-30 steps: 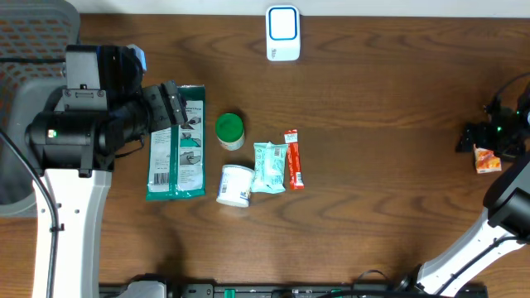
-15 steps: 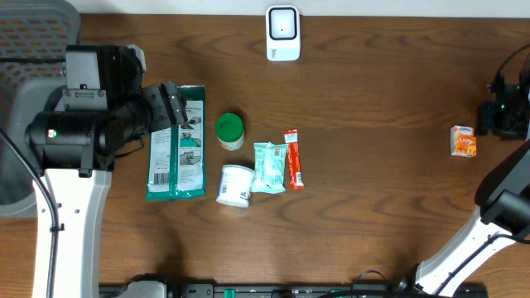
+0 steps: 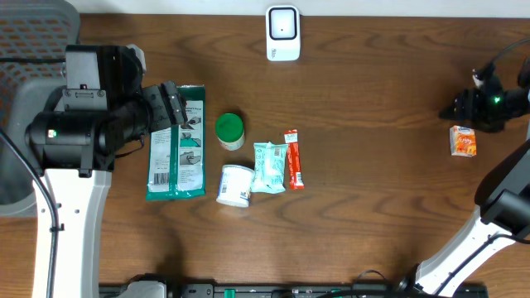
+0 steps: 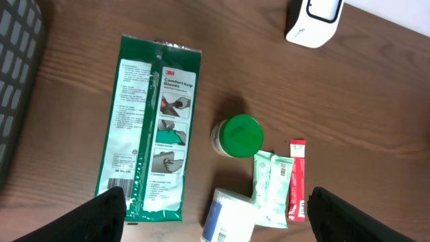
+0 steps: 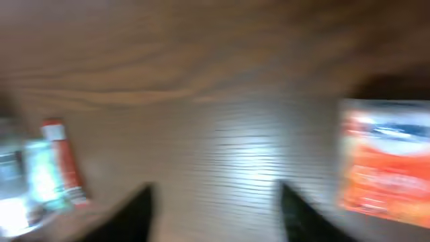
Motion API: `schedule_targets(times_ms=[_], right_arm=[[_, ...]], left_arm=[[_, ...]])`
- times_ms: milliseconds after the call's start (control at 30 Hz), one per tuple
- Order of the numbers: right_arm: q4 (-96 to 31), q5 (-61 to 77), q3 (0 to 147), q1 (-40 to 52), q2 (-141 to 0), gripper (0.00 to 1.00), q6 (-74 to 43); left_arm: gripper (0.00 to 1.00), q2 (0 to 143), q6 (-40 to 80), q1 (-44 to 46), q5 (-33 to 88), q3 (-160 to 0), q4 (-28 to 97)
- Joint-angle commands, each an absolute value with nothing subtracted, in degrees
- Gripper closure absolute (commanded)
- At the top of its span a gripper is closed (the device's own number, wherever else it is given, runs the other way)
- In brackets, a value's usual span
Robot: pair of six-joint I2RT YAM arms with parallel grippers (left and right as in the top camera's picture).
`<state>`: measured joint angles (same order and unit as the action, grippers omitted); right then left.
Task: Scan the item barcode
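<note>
My right gripper [image 5: 218, 214] hovers with jaws apart and empty, just beyond the orange packet [image 3: 463, 141] at the table's right. My left gripper [image 4: 222, 210] is spread wide and empty. Procedure: grasp an item by its edges, keeping its barcode uncovered, facing the scanner [image 3: 282, 33].

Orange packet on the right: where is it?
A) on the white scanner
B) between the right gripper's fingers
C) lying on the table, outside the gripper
C: the orange packet lies on the table, beside the right gripper, not between its fingers.
</note>
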<state>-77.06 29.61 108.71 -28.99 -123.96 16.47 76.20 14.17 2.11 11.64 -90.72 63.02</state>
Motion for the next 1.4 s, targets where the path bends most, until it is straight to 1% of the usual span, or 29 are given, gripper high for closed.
schedule_targets(times_ms=[0,167,200,267,300,367,400,567,733,833,1033,1167,1333,1367], right_arm=[[-80.0,41.4,109.3,-26.4,-124.0,0.99,14.8],[-83.4,41.4,107.6,-19.3,-124.0,0.98,14.6],[-83.3,41.4,107.0,-17.8,-124.0,0.97,14.1],[-82.5,41.4,105.4,-14.6,-124.0,0.90,12.6],[-81.5,41.4,104.5,-12.9,-124.0,0.84,11.7],[-78.8,41.4,102.3,-9.1,-124.0,0.75,9.5],[-76.4,41.0,100.5,-6.5,-124.0,0.67,7.3],[-64.7,36.3,94.1,2.2,-124.0,0.60,-4.7],[-53.8,35.8,88.7,11.1,-124.0,0.59,-7.3],[-49.9,34.1,87.2,15.3,-124.0,0.60,-10.0],[-49.1,24.1,86.5,20.5,-124.0,0.60,-17.0],[-47.5,23.4,84.6,22.8,-124.0,0.60,-18.1],[-45.4,23.4,80.8,25.5,-124.0,0.66,-22.5],[-45.2,23.4,80.1,25.8,-124.0,0.68,-23.2]], left_arm=[[0.14,76.0,14.3,2.2,11.3,-90.5,63.2],[0.14,76.0,14.3,2.2,11.3,-90.5,63.2],[0.14,76.0,14.3,2.2,11.3,-90.5,63.2],[0.14,76.0,14.3,2.2,11.3,-90.5,63.2],[0.14,76.0,14.3,2.2,11.3,-90.5,63.2],[0.14,76.0,14.3,2.2,11.3,-90.5,63.2],[0.14,76.0,14.3,2.2,11.3,-90.5,63.2],[0.14,76.0,14.3,2.2,11.3,-90.5,63.2],[0.14,76.0,14.3,2.2,11.3,-90.5,63.2],[0.14,76.0,14.3,2.2,11.3,-90.5,63.2],[0.14,76.0,14.3,2.2,11.3,-90.5,63.2],[0.14,76.0,14.3,2.2,11.3,-90.5,63.2],[0.14,76.0,14.3,2.2,11.3,-90.5,63.2],[0.14,76.0,14.3,2.2,11.3,-90.5,63.2]])
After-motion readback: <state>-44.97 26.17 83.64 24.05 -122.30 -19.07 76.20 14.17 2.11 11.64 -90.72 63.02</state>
